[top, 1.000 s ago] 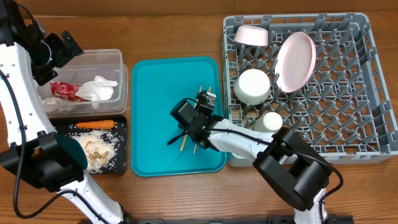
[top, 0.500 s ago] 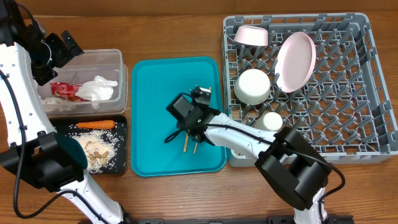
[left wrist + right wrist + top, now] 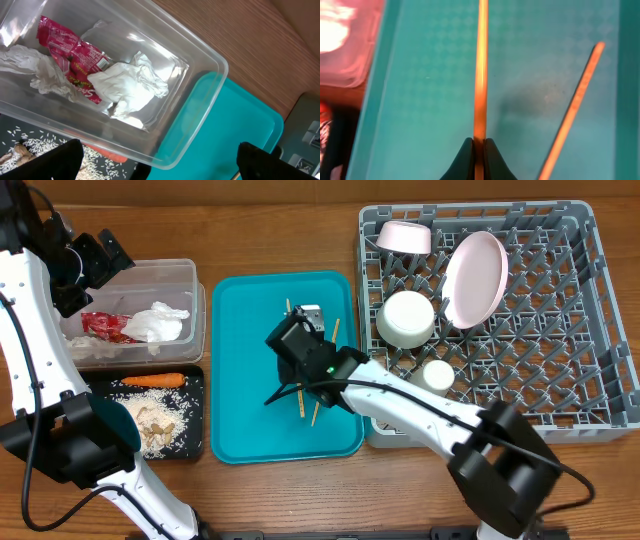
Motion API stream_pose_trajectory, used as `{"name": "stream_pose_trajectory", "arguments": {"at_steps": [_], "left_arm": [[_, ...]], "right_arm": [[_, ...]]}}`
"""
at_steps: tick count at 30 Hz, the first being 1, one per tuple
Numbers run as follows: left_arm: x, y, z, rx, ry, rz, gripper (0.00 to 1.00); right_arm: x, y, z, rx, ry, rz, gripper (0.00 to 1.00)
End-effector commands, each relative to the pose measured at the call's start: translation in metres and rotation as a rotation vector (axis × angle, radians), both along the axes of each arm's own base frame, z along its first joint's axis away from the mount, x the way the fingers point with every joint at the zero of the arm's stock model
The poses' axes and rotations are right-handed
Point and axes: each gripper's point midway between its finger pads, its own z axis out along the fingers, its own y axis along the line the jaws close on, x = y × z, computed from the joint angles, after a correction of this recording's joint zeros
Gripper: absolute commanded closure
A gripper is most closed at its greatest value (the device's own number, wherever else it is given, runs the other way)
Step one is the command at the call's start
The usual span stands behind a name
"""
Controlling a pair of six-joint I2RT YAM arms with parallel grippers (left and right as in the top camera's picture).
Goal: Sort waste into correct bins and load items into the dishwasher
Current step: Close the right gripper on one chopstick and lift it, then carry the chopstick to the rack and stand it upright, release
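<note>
R claw (image 3: 479,145) pinches one chopstick (image 3: 481,70), 2nd chopstick (image 3: 572,107) just beside on teal tray (image 3: 420,100).

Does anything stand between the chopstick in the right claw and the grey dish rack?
The right claw grips one chopstick over the teal tray, the dish rack right beside. The second chopstick lies between; the white bowl, small cup and a pink dish occupy the rack's near edge.

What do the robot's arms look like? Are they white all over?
Not all over. The left arm and the right arm are smooth white tubes joined by chunky black joints, and a thin black cable runs along each one. The left gripper and the right gripper have black fingers.
</note>
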Motion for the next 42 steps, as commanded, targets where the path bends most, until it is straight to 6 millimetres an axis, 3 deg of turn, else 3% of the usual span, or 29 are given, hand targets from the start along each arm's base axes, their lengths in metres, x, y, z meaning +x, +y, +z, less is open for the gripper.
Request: {"name": "stream_pose_trajectory", "arguments": {"at_steps": [1,4,6,12,22,23,26,28,32,40,42], "left_arm": [[-0.001,-0.004,0.021,0.02,-0.051,-0.008,0.0],[-0.001,-0.004,0.021,0.02,-0.051,-0.008,0.0],[-0.001,-0.004,0.021,0.02,-0.051,-0.008,0.0],[-0.001,-0.004,0.021,0.02,-0.051,-0.008,0.0],[-0.001,-0.004,0.021,0.02,-0.051,-0.008,0.0],[-0.001,-0.004,0.021,0.02,-0.051,-0.008,0.0],[-0.001,-0.004,0.021,0.02,-0.051,-0.008,0.0],[-0.001,-0.004,0.021,0.02,-0.051,-0.008,0.0],[-0.001,-0.004,0.021,0.02,-0.051,-0.008,0.0],[-0.001,-0.004,0.021,0.02,-0.051,-0.008,0.0],[-0.001,-0.004,0.021,0.02,-0.051,-0.008,0.0]], "right_arm": [[0.011,-0.011,0.058,0.033,-0.098,0.038,0.96],[0.017,-0.037,0.077,0.036,-0.105,-0.009,0.96],[0.025,-0.079,0.099,-0.024,-0.132,-0.013,0.96],[0.03,-0.15,0.122,-0.154,-0.154,-0.005,0.96],[0.029,-0.26,0.105,-0.3,-0.003,-0.151,0.96],[0.029,-0.269,0.104,-0.304,0.01,-0.17,0.92],[0.028,-0.29,0.102,-0.31,0.035,-0.221,0.87],[0.029,-0.302,0.101,-0.311,0.043,-0.254,0.94],[0.033,-0.315,0.098,-0.336,0.046,-0.247,0.96],[0.039,-0.32,0.095,-0.33,0.046,-0.269,0.9],[0.041,-0.313,0.095,-0.293,0.043,-0.25,0.9]]}}
